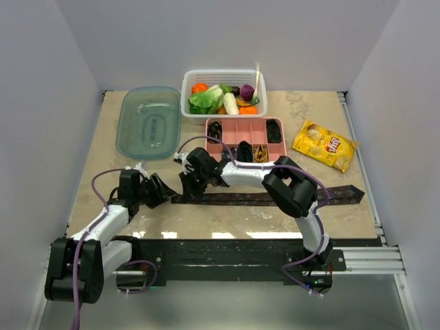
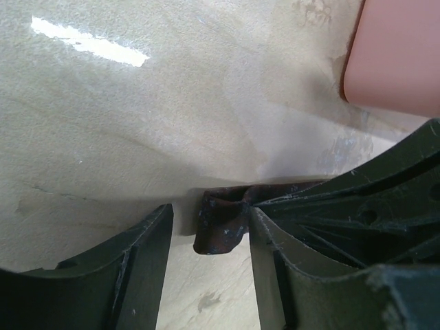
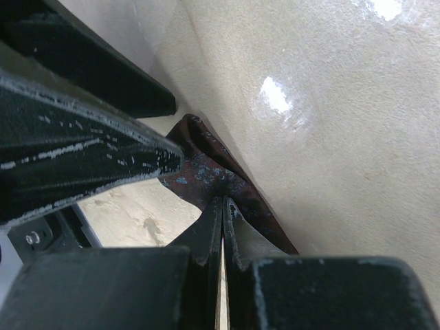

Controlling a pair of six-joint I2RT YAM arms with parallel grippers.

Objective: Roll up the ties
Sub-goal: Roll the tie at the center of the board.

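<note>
A long dark brown-maroon tie (image 1: pixel 275 198) lies flat across the table, pointed end at the right. My right gripper (image 1: pixel 187 180) reaches across to its left end and is shut on the fabric there; in the right wrist view the jaws (image 3: pixel 223 201) pinch the bunched tie (image 3: pixel 206 172). My left gripper (image 1: pixel 165 191) sits just left of that end, open. In the left wrist view the tie's tip (image 2: pixel 220 227) hangs between the fingers of the left gripper (image 2: pixel 210 213), close to the right finger (image 2: pixel 289 275). Black and gold rolled ties (image 1: pixel 261 152) sit in the pink tray.
The pink compartment tray (image 1: pixel 240 128) stands just behind the grippers; its corner (image 2: pixel 399 55) shows in the left wrist view. Behind it is a white basket (image 1: pixel 185 103) of vegetables. A clear blue-green lid (image 1: pixel 148 124) lies back left, a yellow chips bag (image 1: pixel 324 144) at the right.
</note>
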